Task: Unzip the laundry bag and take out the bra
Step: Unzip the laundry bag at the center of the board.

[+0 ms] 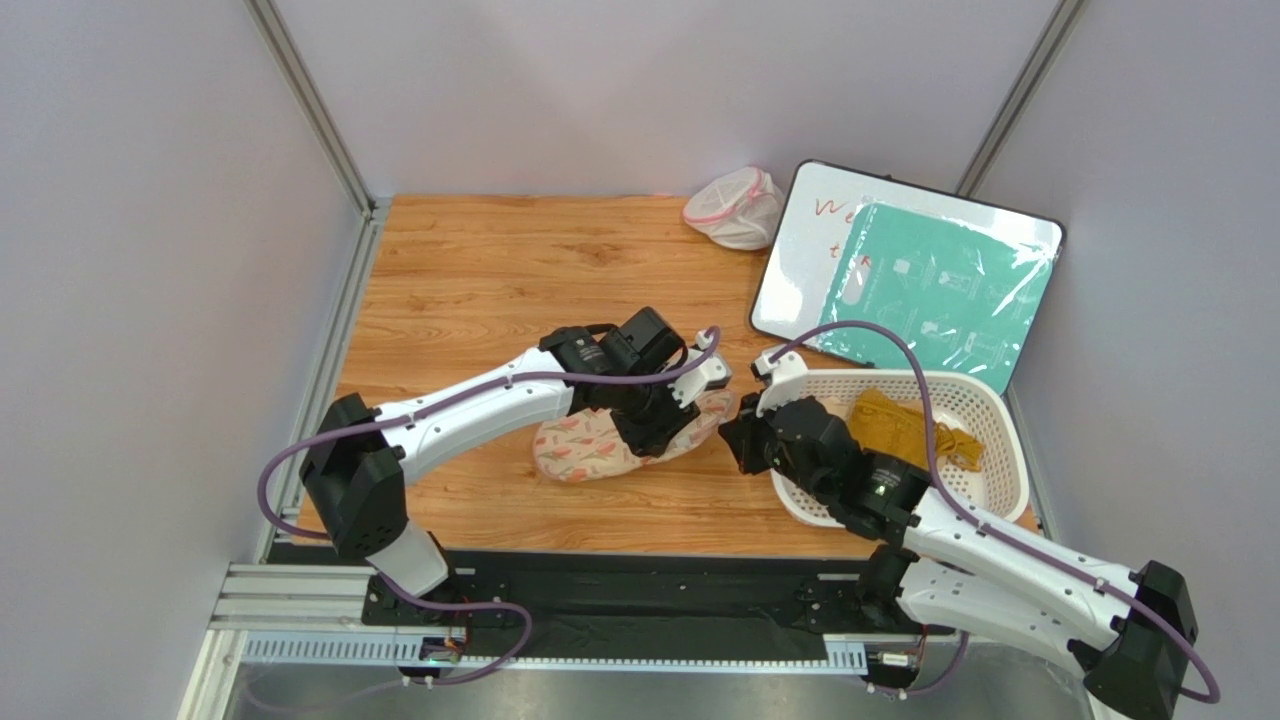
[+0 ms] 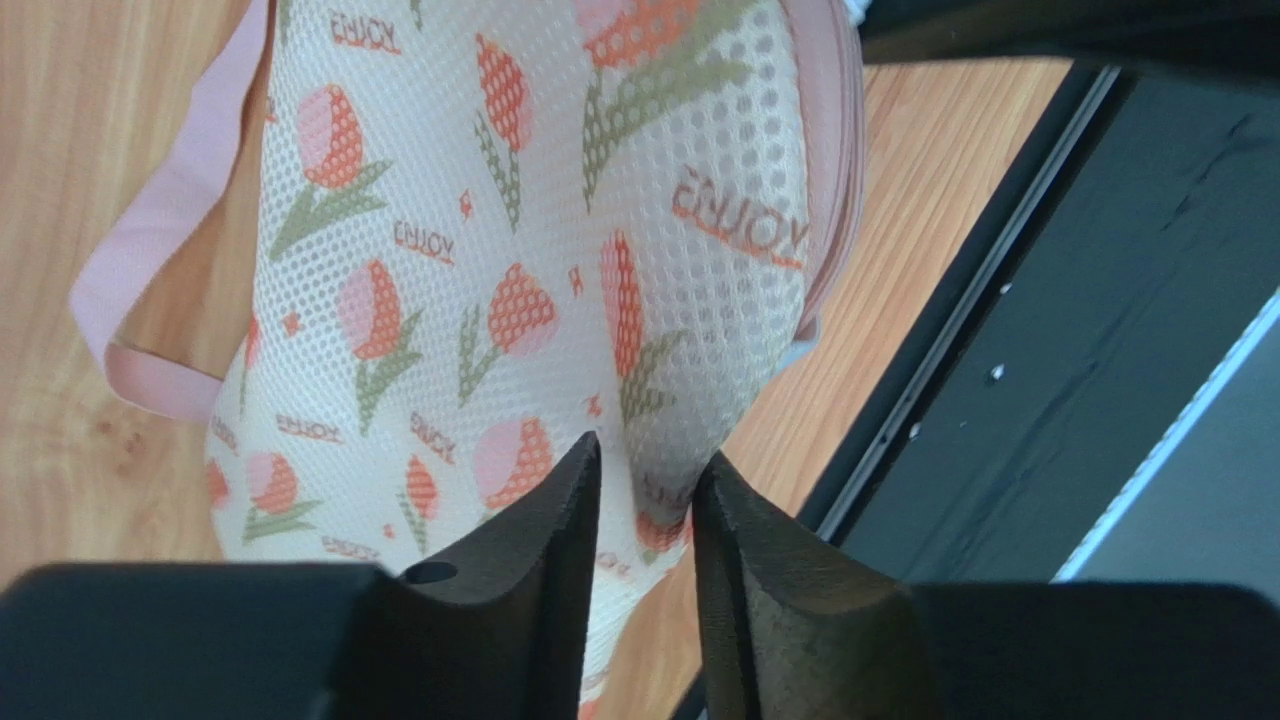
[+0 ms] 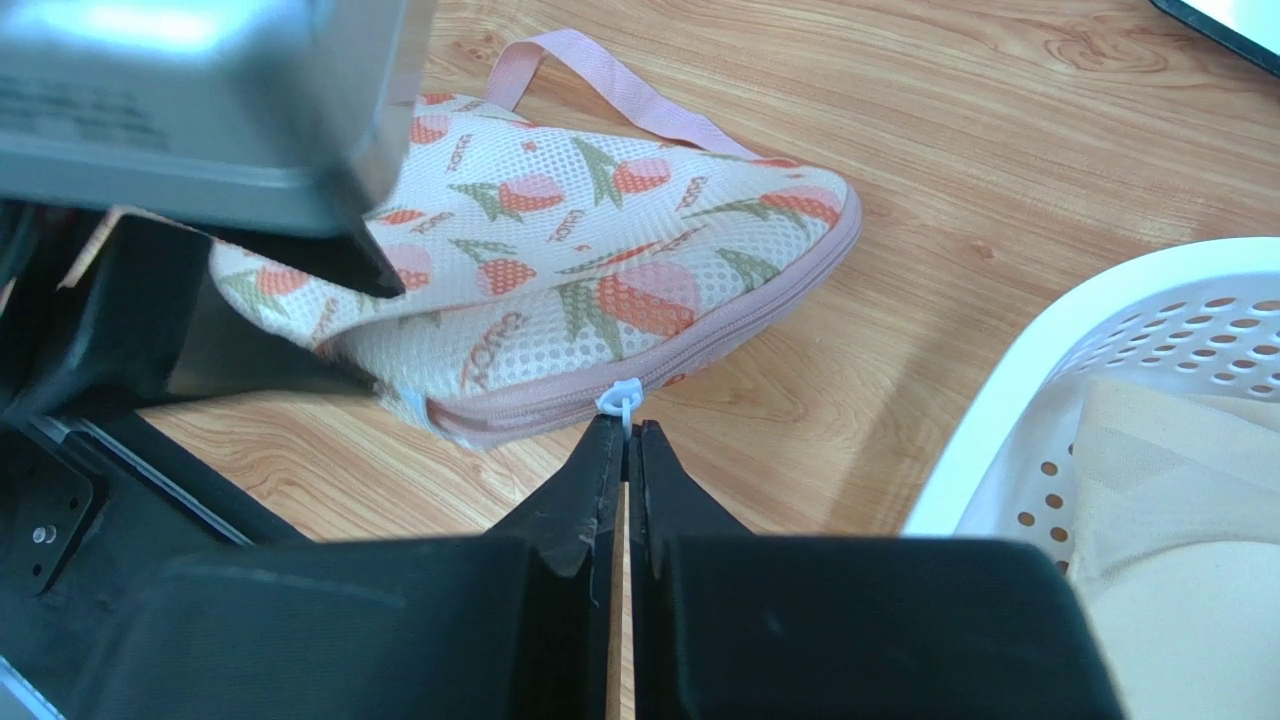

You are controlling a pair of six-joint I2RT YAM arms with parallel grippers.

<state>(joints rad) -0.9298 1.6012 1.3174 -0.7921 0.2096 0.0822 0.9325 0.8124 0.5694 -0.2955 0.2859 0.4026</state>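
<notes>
While right gripper (image 3: 627, 425) pinches the pull (image 3: 619, 398), bag (image 3: 601, 285) might slide.
Atop bag, left gripper (image 2: 646, 453) sits part-open, can't tell if it grips.

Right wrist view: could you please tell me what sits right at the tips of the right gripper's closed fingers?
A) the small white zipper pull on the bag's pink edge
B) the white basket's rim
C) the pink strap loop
A: the right gripper is shut with its tips on the white zipper pull at the pink edge of the laundry bag.
</notes>
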